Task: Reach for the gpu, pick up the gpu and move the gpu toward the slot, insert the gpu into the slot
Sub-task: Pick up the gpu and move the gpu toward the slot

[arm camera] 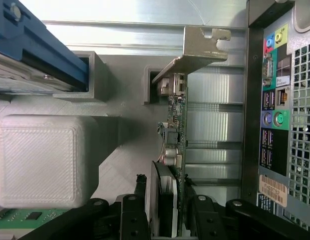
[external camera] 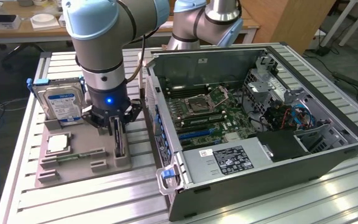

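the pincer clamps the gpu, upright in the grey holder at its edge nearest the computer case; a skewed lift could snag the metal bracket there.

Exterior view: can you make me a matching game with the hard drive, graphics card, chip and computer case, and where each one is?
1 hard drive
2 graphics card
3 chip
4 computer case

A flat on the gray tray
B open, at the exterior view's right
C upright, blue label
D clamped in the gripper

Pairs: 1-C, 2-D, 3-A, 4-B
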Action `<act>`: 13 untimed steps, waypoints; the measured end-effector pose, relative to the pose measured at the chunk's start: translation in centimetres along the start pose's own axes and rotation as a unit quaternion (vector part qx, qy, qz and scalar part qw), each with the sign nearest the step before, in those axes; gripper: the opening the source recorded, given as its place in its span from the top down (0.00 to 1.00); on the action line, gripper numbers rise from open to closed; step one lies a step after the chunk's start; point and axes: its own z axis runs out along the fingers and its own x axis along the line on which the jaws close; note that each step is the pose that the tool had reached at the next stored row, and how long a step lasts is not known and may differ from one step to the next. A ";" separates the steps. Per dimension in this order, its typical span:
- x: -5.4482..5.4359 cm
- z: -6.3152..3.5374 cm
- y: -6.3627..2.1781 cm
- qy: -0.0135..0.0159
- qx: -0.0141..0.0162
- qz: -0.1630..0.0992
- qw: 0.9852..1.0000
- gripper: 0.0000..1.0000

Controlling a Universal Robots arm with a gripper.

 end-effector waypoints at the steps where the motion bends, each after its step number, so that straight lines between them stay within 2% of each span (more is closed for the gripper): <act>1: 0.0 0.00 0.00 0.000 -0.001 0.000 1.000 0.61; 3: 0.0 -0.06 -0.01 0.000 -0.005 0.000 1.000 0.61; 5: 0.0 -0.09 -0.02 0.000 -0.008 0.000 1.000 0.61; 12: 0.0 -0.10 -0.04 0.000 -0.008 0.000 1.000 0.62; 13: 0.0 -0.10 -0.04 0.000 -0.008 0.000 1.000 0.69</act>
